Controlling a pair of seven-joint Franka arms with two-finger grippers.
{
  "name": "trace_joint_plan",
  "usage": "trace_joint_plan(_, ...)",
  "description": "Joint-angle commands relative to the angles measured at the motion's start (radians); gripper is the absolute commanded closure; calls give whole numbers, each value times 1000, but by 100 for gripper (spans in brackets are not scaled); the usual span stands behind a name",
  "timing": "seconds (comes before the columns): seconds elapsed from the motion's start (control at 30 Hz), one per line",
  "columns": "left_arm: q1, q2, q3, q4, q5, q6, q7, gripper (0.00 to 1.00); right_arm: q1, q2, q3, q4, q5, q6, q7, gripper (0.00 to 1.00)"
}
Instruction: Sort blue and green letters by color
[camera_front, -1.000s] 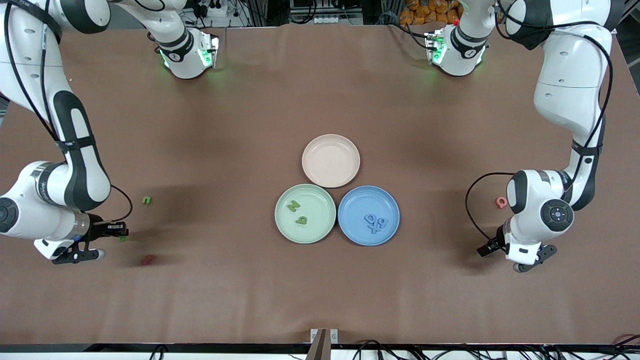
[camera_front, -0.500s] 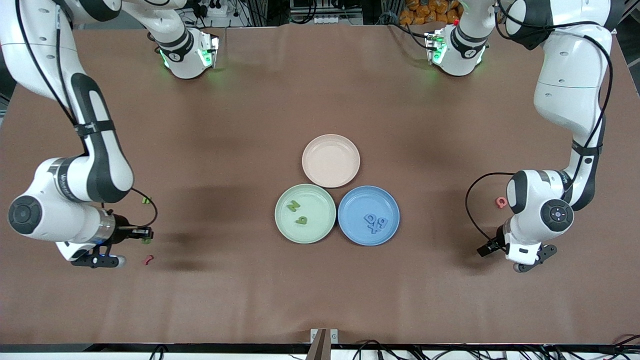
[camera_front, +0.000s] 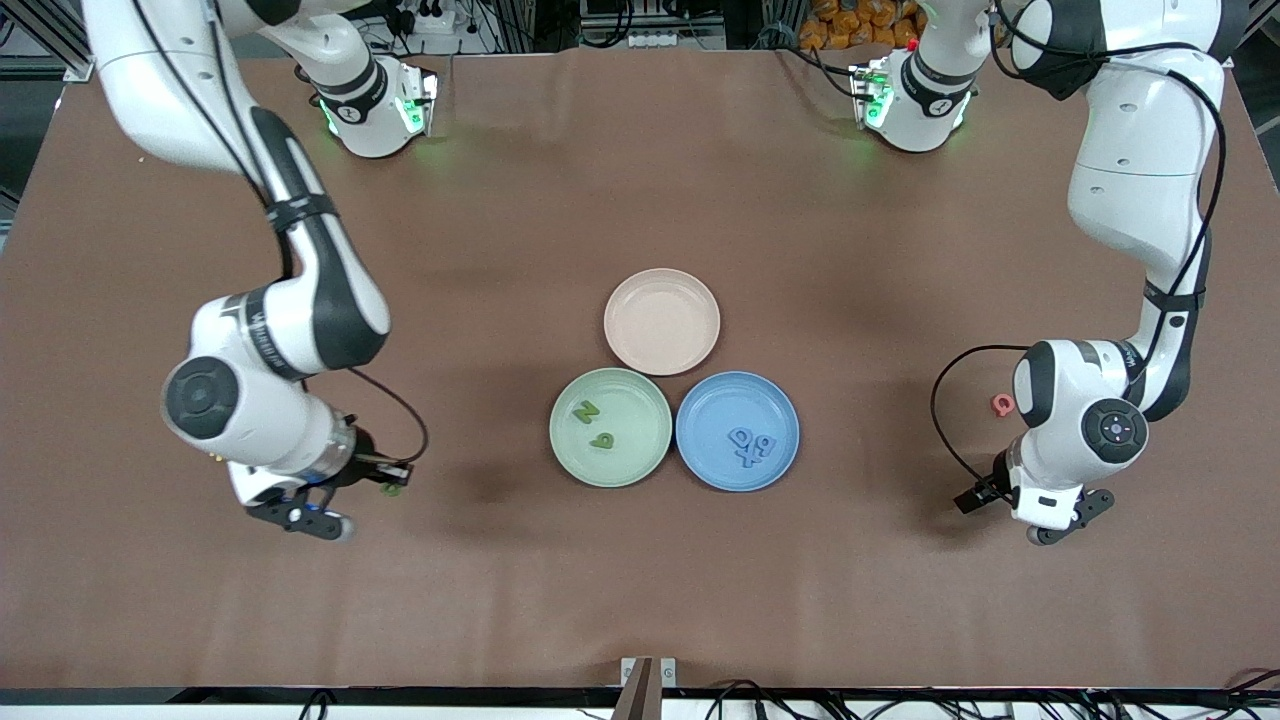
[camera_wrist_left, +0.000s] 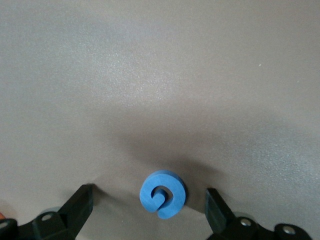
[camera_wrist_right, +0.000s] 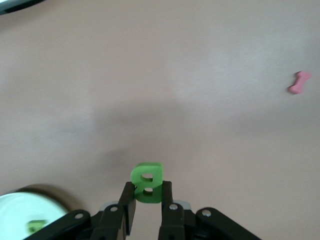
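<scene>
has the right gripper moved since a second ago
Yes. The right gripper, shut on the green B, has travelled from the right arm's end of the table toward the green plate.

High front camera facing both robots across the table, wrist cameras close above tabletop, green plate (camera_front: 610, 427) (camera_wrist_right: 25, 216) shared.

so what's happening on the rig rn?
Sorting letters by color. The right gripper is shut on a green B, held over bare table toward the right arm's end, short of the green plate, which holds two green letters. The blue plate has blue letters. The left gripper is open around a blue G on the table. The pink plate holds nothing.
</scene>
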Motion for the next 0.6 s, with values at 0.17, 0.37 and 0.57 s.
trace_joint_plan(0.17, 3, 20, -4, 20, 17, 5, 5, 0, 172, 28, -51, 12, -12, 11, 166, 100)
trace_joint_plan(0.37, 3, 25, -4, 18, 17, 5, 4, 0, 241, 51, -51, 12, -13, 61, 282, 100)
trace_joint_plan(0.57, 5, 27, -5, 20, 14, 5, 1, 47, 315, 84, -52, 12, -16, 105, 370, 100)
